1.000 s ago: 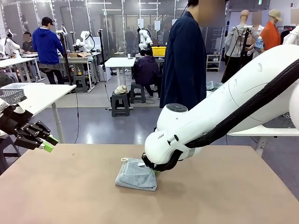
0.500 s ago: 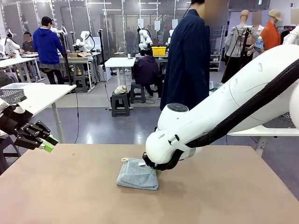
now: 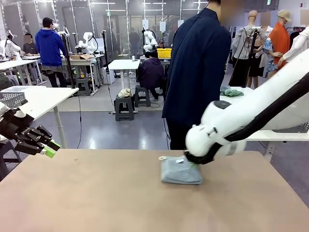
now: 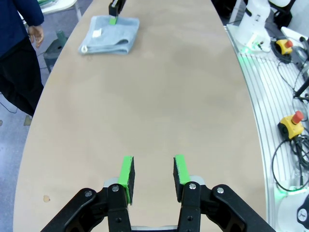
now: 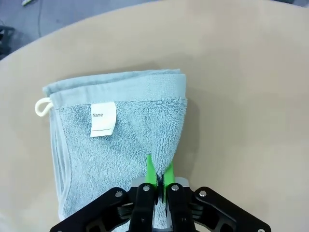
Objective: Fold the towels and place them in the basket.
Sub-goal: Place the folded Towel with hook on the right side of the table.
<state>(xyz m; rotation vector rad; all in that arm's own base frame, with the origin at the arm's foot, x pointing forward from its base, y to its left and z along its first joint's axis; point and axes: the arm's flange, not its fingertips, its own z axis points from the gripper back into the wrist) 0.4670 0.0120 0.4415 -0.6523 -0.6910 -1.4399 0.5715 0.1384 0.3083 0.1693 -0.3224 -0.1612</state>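
A folded grey-blue towel [image 3: 179, 171] with a white label and a corner loop lies on the table right of centre; it is also in the right wrist view [image 5: 116, 145] and far off in the left wrist view [image 4: 110, 35]. My right gripper [image 5: 158, 175] is shut on the towel's near edge, pinching a fold of cloth between its green pads [image 5: 150, 170]; in the front view it sits at the towel's right side [image 3: 195, 163]. My left gripper [image 4: 153, 173] hangs open at the table's left edge [image 3: 47, 147], nothing between its fingers. The basket is on the white side table at the left.
A person in a dark coat [image 3: 200, 72] stands at the far edge of the table [image 3: 96, 193], right behind the towel. A white side table [image 3: 38, 99] stands at the left, and cables and yellow button boxes [image 4: 294, 123] lie beside the table.
My right gripper has dragged the folded towel to the right across the table, and the person has stepped a little right with it. The left gripper has not moved.
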